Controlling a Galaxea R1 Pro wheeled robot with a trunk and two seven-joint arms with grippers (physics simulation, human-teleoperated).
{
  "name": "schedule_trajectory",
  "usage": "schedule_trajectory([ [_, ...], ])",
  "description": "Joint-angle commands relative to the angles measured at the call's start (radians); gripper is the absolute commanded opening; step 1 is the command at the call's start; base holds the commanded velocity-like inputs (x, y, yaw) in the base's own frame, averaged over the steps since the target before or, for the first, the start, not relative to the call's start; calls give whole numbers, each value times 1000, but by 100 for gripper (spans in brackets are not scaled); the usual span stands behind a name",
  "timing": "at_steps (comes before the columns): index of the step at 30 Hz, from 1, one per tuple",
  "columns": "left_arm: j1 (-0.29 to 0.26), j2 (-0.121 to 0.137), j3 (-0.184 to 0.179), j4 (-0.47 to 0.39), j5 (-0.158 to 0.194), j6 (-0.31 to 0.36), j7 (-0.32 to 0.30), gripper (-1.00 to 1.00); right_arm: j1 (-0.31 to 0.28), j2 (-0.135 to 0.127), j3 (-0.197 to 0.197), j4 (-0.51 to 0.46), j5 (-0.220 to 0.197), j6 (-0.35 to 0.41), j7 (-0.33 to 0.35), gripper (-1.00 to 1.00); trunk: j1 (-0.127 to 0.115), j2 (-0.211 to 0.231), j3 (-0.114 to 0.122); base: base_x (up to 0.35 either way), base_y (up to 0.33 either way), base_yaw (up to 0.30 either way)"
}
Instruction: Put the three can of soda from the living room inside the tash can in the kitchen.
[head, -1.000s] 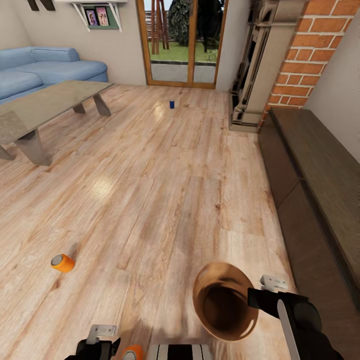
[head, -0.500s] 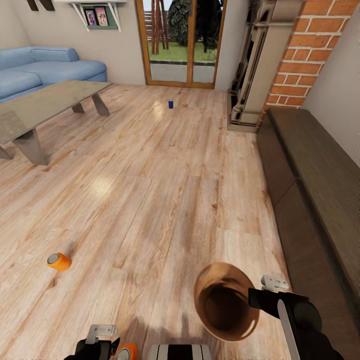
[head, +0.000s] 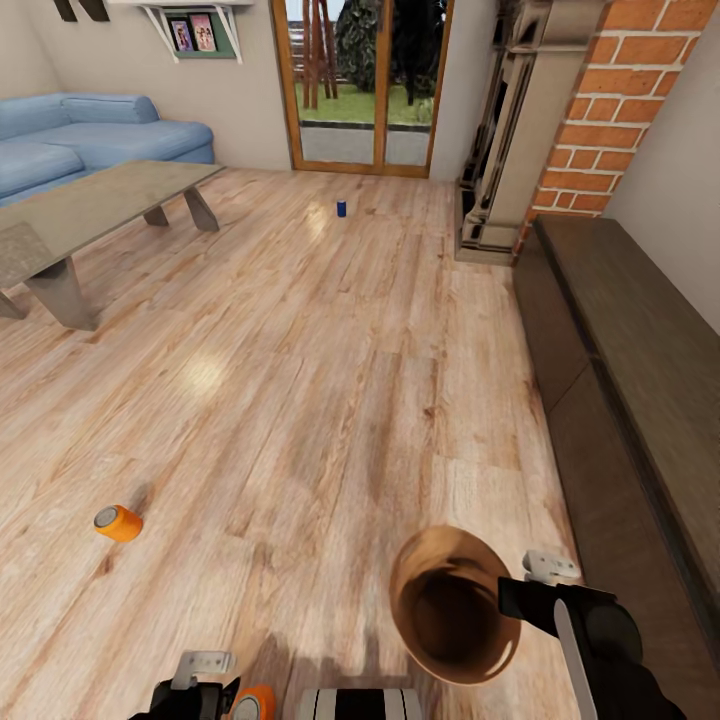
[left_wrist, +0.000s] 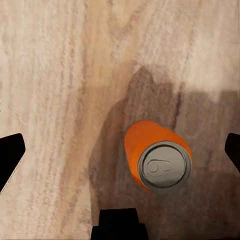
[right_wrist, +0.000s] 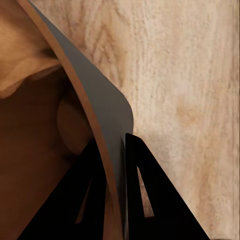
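I see wide bare light wood floor (head: 330, 380) ahead, edged by the grey-topped coffee table (head: 90, 215) and a dark brown bench (head: 640, 400). My right gripper (right_wrist: 112, 165) pinches the round brown bin's (head: 450, 600) rim. My left gripper (left_wrist: 120, 150), spread wide, hangs over 1 upright orange can (left_wrist: 157, 162); another orange can (head: 118, 522) stands left, and the dark blue can (head: 342, 208) stands near the glass doors (head: 362, 85).

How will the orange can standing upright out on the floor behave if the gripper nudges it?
The orange can stands upright on the bare wood floor, so a nudge would probably slide it or tip it over. The round, smooth wall looks slippery for a two-finger pinch. It is small, so likely light and easy to knock away.
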Motion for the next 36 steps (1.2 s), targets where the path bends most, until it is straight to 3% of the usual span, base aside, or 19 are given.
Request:
schedule_trajectory([
  [1, 0, 0, 0, -6, 0, 0, 0, 100, 0, 0, 0, 0, -6, 1, 4, -100, 0, 0, 0, 0, 0, 0],
  [13, -3, -4, 2, -74, 2, 56, 0, 100, 0, -15, 9, 0, 140, 1, 5, -100, 0, 0, 0, 0, 0, 0],
  [26, -3, -5, 2, -147, 6, 129, 1, 100, 0, -17, 9, -1, 194, 1, 5, -100, 0, 0, 0, 0, 0, 0],
  [27, -3, -6, 3, -234, 6, 134, 2, 100, 0, -17, 9, -1, -25, 1, 5, -100, 0, 0, 0, 0, 0, 0],
  [36, -3, -9, 5, -234, 6, 138, 6, 100, 0, -18, 10, -1, -25, 1, 5, -100, 4, -7, -3, 0, 0, 0],
])
